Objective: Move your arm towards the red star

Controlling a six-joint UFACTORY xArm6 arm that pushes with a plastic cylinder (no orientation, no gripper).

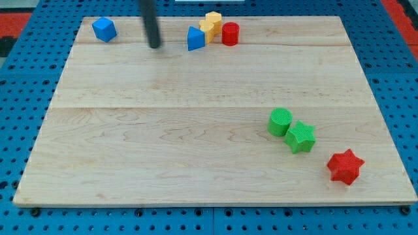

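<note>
Red star (345, 167): lay near the view's bottom right corner of the wooden board (163, 150), apart from every other block and close to the board's right edge
Tip position: my tip (154, 46) was moving at the view's top, between the blue cube (104, 29) on its left and the blue triangular block (195, 39) on its right, touching neither
Tool state: a plain rod with nothing that opens or closes; it held no block and pressed on none
Distance to target: well apart; the tip was at the far corner of the board from the star
Top cluster: the blue triangular block touched a yellow block (210, 25), with a red cylinder (230, 33) just beside that
Risk, start of travel: a sweep straight toward the view's right would likely have clipped the blue triangular block and shoved the cluster; cause would be its nearness to the tip
Risk, mid path: the green cylinder (280, 122) and green star (300, 136), touching each other, lay just up and left of the target; a direct diagonal would probably have run into them
Risk, arrival: overshoot could have pushed the red star off the board's edge
</note>
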